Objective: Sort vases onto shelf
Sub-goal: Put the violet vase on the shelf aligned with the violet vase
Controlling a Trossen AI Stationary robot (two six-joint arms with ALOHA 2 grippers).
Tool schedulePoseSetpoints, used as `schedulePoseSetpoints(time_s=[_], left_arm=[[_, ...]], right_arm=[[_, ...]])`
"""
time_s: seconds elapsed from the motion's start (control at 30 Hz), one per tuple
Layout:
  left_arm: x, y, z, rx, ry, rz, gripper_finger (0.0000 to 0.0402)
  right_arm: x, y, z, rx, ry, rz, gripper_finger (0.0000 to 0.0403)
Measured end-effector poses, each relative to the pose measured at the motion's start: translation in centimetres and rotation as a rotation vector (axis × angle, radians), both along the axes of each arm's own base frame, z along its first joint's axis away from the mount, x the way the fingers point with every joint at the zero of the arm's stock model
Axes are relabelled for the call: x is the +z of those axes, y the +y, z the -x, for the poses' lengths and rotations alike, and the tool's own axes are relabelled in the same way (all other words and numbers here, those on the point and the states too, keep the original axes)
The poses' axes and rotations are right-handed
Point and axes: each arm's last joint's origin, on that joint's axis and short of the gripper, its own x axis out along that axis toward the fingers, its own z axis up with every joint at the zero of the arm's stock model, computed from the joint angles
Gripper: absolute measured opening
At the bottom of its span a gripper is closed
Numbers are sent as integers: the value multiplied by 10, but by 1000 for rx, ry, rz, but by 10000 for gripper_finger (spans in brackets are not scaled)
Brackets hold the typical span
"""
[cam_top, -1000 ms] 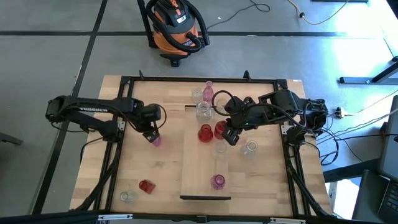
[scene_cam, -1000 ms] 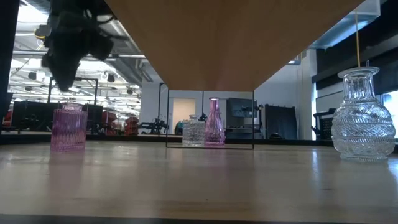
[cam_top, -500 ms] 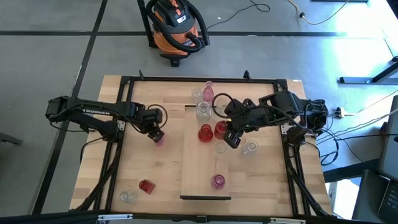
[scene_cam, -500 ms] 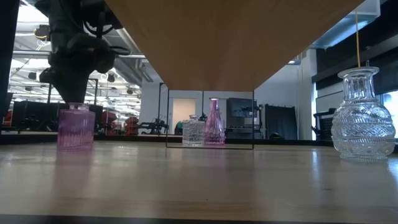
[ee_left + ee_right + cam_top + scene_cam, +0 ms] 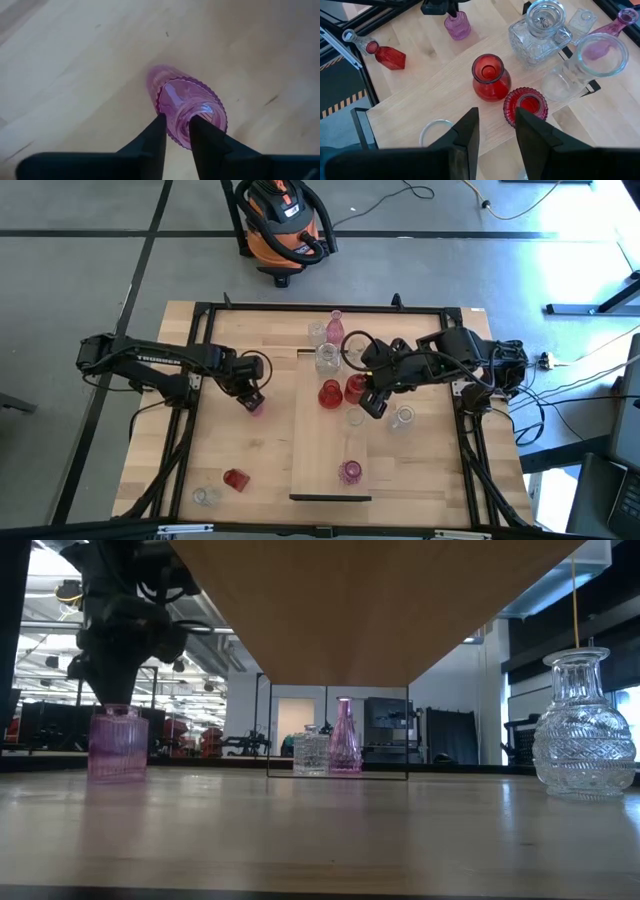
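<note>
A ribbed pink vase (image 5: pixel 256 407) stands upright on the bare tabletop, left of the shelf (image 5: pixel 325 450). My left gripper (image 5: pixel 176 122) points down onto the vase's top and is shut on it; in the low view the gripper (image 5: pixel 115 690) hides the neck. My right gripper (image 5: pixel 496 127) hangs open above the shelf's far half, over two red vases (image 5: pixel 490 77) (image 5: pixel 526 106), with nothing between its fingers. A clear vase (image 5: pixel 327 358) and another pink vase (image 5: pixel 350 471) also stand on the shelf. My left gripper has the pink vase by the rim of its mouth (image 5: pixel 176 120), on the side nearest the fingers. One finger (image 5: pixel 200 132) reaches over the opening and the other (image 5: pixel 157 132) stands outside the neck. The fingers come from above, pointing down. The vase stands upright with its base on the table.
Off the shelf are a clear vase (image 5: pixel 403 417) to its right, a pink bottle vase (image 5: pixel 335 326) and a clear one (image 5: pixel 318 332) at the far edge, and a red one (image 5: pixel 235 479) and a clear one (image 5: pixel 206 496) at the near left. A black frame (image 5: pixel 200 315) rims the table.
My left gripper has come down onto the pink vase's top, and its neck, clear of the fingers a second ago, is now covered. The vase has shifted slightly along the table and still stands upright.
</note>
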Motion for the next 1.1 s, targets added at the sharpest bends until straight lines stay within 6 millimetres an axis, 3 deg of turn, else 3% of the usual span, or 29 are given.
schedulePoseSetpoints(time_s=[0.17,0.3,0.47,0.63,0.87,1.0,1.1], left_arm=[[6,0,1,-10,-10,7,16],[18,-1,-1,-25,-24,30,12],[54,-2,-8,-85,-76,40,12],[110,-8,-15,-124,-207,25,12],[168,-41,-25,-151,-320,72,12],[184,-67,-46,-192,-331,103,12],[193,-83,-73,-236,-341,108,12]], right_arm=[[0,0,0,0,0,0,108],[0,0,0,13,2,9,108],[0,0,0,31,4,23,108],[0,-1,0,24,-1,58,108],[8,-7,14,-14,-35,119,108],[6,-10,24,-32,-23,154,108],[1,-13,32,-25,6,173,108]])
